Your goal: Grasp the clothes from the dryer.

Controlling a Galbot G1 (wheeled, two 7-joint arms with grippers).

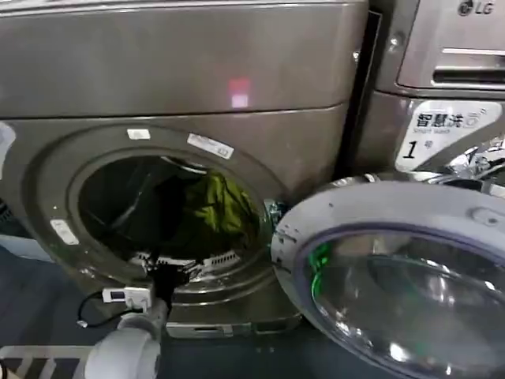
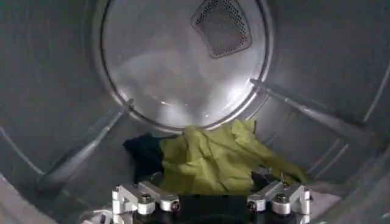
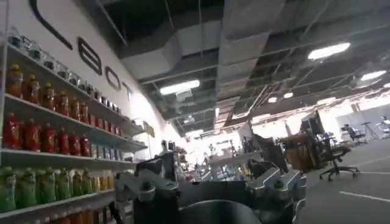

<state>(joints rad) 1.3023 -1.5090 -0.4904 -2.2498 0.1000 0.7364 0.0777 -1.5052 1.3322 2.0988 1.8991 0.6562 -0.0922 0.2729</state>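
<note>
The dryer (image 1: 316,150) is a bronze-grey front-loader, and its round door (image 1: 394,292) is swung open to the right. The clothes (image 1: 217,204) lie low at the back of the drum. In the left wrist view they are a yellow-green bundle (image 2: 216,161) with dark blue cloth (image 2: 145,155) beside it. My left gripper (image 1: 169,276) is at the lower rim of the drum mouth. It is open (image 2: 210,182), short of the clothes and holding nothing. My right gripper (image 3: 212,165) is open and empty, pointing out into the room.
A second machine (image 1: 442,87) with a light drawer panel stands to the right, behind the open door. Drum paddles (image 2: 85,149) run along the walls on either side of the bundle. Shelves of bottles (image 3: 42,146) line the room in the right wrist view.
</note>
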